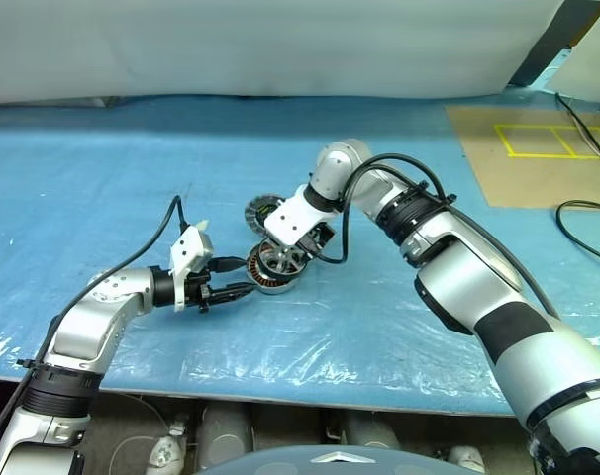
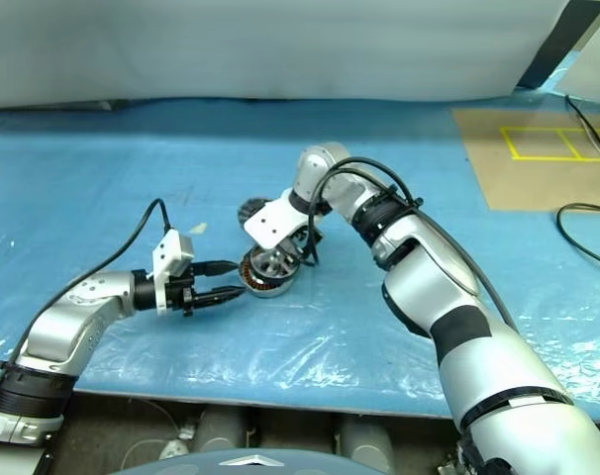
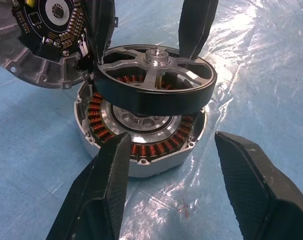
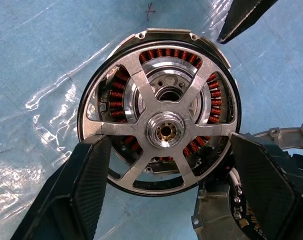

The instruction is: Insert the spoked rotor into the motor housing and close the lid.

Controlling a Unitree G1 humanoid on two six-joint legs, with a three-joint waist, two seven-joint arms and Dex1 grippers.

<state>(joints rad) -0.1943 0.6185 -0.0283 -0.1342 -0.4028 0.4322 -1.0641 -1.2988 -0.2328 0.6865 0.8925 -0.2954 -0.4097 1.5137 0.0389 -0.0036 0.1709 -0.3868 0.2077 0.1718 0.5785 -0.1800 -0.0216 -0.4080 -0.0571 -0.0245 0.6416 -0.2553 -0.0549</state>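
The right gripper [image 4: 166,187] points steeply down over the housing [image 3: 141,145] and is closing on the rotor [image 3: 154,80] at its dark rim, one finger on each side of it, so its fingers are not yet clamped on the rotor. The rotor is just above the housing, not yet seated: in the left wrist view there is a clear gap between the rim and the ring of copper windings, and the rotor sits a little tilted and a little off to one side of the housing. In the right wrist view the hub of the rotor is not exactly over the dark centre of the housing; the two centres are near but apart. This is the relation that matters, I think: the axis of the rotor must stand upright and in line with the axis of the housing before it goes down, otherwise the rim can catch on the wall. The left gripper [image 1: 231,291] is held almost level above the blue sheet [image 1: 102,178], pointing at the side of the housing, with its fingers apart and nothing between them; they stand just beside the housing wall, and I cannot tell if they touch it. It is the nearer one to steady the housing. The lid [image 1: 262,211] lies on the sheet just behind the housing, close to the right gripper, not yet used.
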